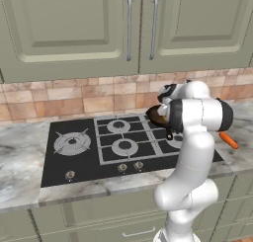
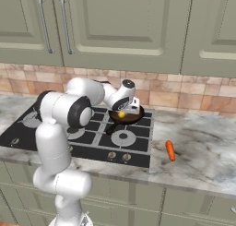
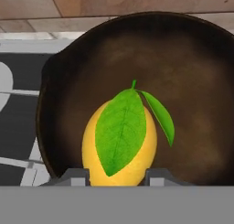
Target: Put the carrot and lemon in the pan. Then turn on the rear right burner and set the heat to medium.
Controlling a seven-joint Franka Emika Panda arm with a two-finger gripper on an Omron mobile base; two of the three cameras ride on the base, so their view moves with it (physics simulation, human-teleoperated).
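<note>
Green cabinet doors (image 1: 69, 28) with slim metal handles hang above a band of tan and brown wall tiles (image 2: 184, 98). Below runs a grey marbled counter (image 2: 203, 151), with drawer fronts (image 1: 99, 221) under it. Set into the counter is a black cooktop (image 1: 99, 152): a larger burner with a star-shaped grate (image 1: 72, 143) sits at its left end, four small ring burners lie under light grey grates beside it, and a row of knobs (image 1: 122, 168) lines the front edge.

The white arm rises in front of the stove and blocks much of the cooktop's right side in the left base view, while in the right base view it covers the left part.

The pan (image 3: 137, 81), dark and round, stands on the rear right burner (image 2: 131, 121), which it hides almost wholly; the tiled wall is just behind it. The front right burner (image 2: 123, 138) stands bare in front of it.

The lemon (image 3: 119, 145), yellow with two green leaves on top, is over the near part of the pan's floor; whether it touches the floor cannot be told. The gripper (image 3: 119, 175) has a fingertip (image 3: 75, 176) on each side of the fruit, pinching it.

The carrot (image 2: 170, 150) lies on the counter right of the cooktop, well apart from the pan.
</note>
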